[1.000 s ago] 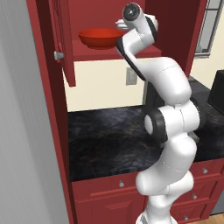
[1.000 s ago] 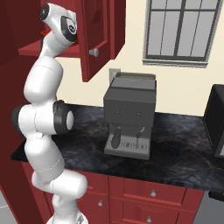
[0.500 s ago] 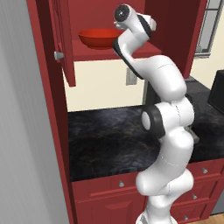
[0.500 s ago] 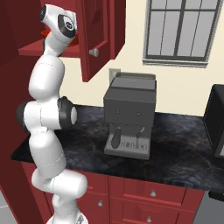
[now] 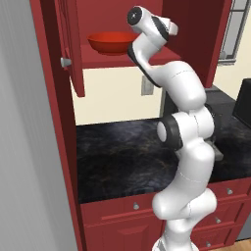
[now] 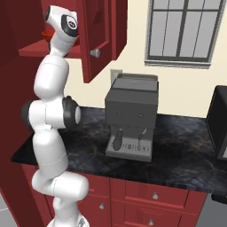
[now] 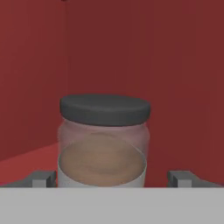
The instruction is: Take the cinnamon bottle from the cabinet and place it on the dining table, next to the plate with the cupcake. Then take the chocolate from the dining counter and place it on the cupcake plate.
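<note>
Cinnamon bottle (image 7: 103, 142) stands upright on the cabinet shelf (image 7: 26, 159), between the spread gripper (image 7: 111, 178) fingers, not yet pinched.

The cinnamon bottle (image 7: 104, 142) loses its base behind the lower edge of the hand view. In the left base view, the arm's wrist covers part of the red bowl (image 5: 109, 42).

The cinnamon bottle (image 7: 104, 142), a clear jar with a dark grey lid and brown powder inside, is being shown upright on the red cabinet shelf (image 7: 26, 162), with the red right side wall of the cabinet (image 7: 175, 65) rising behind it. The gripper (image 7: 112, 178) is being held spread wide, one grey fingertip (image 7: 41, 178) showing to each side of the jar's base, and no contact with the glass is being made.
</note>
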